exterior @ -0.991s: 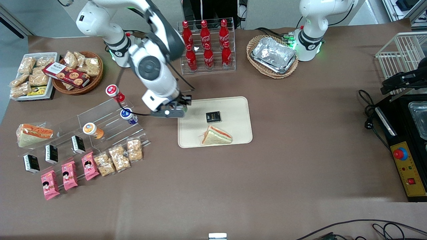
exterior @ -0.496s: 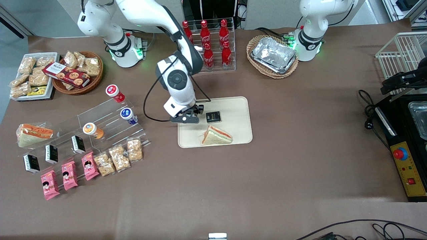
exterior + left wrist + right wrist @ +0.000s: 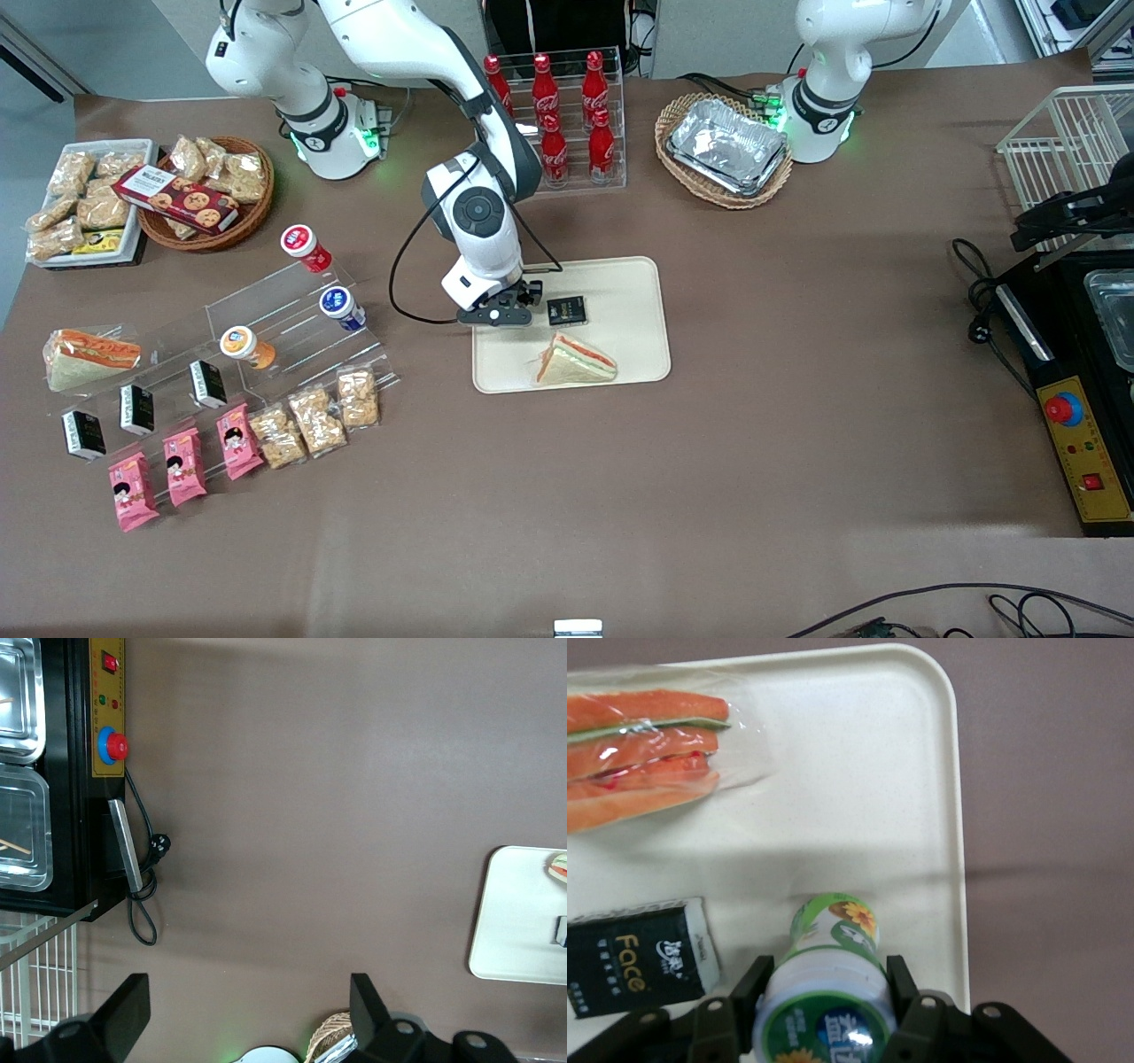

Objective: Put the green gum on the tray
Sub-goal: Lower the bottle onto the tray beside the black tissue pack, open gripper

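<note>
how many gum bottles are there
4: red, blue and orange ones on the clear stepped rack; the green gum in the claw over the tray. None seem hidden.

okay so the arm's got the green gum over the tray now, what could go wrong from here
The tool is shut on the green gum, held near the tray rim; set down there, it might tip over the edge onto the table.

The black packet lies right beside the gum, and the wrapped sandwich is on the tray too; lowering could nudge the packet.
</note>
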Available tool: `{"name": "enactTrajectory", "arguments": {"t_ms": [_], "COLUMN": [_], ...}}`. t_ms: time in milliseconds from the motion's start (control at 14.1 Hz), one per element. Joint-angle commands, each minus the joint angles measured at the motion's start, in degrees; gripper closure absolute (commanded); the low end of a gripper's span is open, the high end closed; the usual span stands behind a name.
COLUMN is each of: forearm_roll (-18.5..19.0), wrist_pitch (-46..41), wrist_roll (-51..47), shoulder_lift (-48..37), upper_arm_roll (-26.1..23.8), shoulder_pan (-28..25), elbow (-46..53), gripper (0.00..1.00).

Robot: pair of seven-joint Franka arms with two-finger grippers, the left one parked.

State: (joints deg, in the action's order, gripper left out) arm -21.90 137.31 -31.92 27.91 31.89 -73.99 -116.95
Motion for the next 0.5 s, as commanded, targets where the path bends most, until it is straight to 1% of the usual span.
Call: {"name": "enactTrajectory", "arguments": {"t_ms": [0,71,212,425], "forearm_roll": [-1.8,-1.7,-1.8,-2.6], "wrist_pitch": [2.2,2.2,2.2,1.4], "wrist_roll": [1.2,1.2,1.2,1.2], "shoulder_lift": [0.6,0.6,0.6,-0.1], "upper_arm_roll": [0.1,0.1,0.1,0.2], "shoulder_pan": [-0.5,-0.5,-0.5,-0.2], "elbow": [-0.6,-0.6,-0.6,-0.3], "gripper": [0.45,0.24,0.0,0.0]}}
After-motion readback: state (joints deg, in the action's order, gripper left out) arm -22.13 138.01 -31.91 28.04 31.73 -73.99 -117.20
